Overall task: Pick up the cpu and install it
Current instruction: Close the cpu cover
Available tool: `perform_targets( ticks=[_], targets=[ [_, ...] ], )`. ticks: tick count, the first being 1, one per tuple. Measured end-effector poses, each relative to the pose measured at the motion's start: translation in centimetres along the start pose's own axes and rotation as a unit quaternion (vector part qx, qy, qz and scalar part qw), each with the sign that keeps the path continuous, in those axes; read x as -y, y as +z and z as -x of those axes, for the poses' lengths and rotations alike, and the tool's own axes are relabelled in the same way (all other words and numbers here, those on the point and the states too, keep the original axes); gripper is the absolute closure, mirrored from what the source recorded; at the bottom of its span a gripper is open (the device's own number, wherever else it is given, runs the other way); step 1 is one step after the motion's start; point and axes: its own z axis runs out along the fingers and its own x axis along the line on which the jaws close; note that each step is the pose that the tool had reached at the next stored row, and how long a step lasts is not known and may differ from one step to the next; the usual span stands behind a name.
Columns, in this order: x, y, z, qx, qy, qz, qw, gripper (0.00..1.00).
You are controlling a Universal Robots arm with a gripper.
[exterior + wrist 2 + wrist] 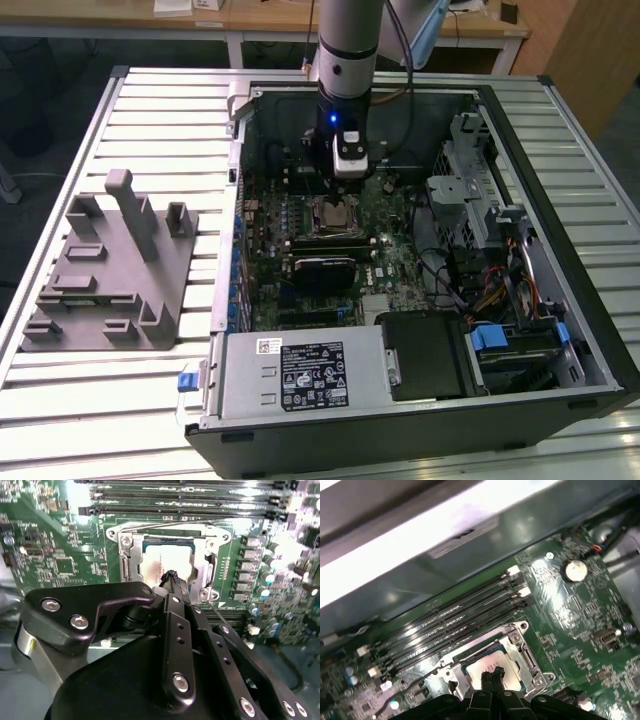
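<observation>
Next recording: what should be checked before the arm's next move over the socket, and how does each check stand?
1. Silvery square metal-topped cpu lies inside the metal-framed socket: ok.
2. Cpu level and fully seated: cannot tell.
3. Black gripper over the cpu in both wrist views: ok.
4. Gripper fingers shut, nothing between them: ok.
5. Fingertips clear of the cpu's top: cannot tell.

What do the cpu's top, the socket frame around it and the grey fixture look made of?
The cpu: metal lid, pale and matte, with soft glare. The socket frame: bright bare metal, probably steel, with sharp highlights and screw heads. The grey fixture: likely plastic; uniform dull grey, no shine.
</observation>
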Motion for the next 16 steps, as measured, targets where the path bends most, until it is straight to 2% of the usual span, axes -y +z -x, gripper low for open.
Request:
perform_targets(
  ticks=[4, 8, 11, 16],
  targets=[
    [0.0, 0.04, 0.0, 0.0001, -0.037, 0.0002, 0.9993, 0.89],
    [0.0, 0.08, 0.0, 0.0003, -0.073, 0.0003, 0.9974, 0.89],
    [0.0, 0.11, 0.0, 0.0004, -0.099, 0.0004, 0.995, 0.89],
    [0.0, 0.18, 0.0, 0.0005, -0.145, 0.0005, 0.9894, 0.89]
  ],
)
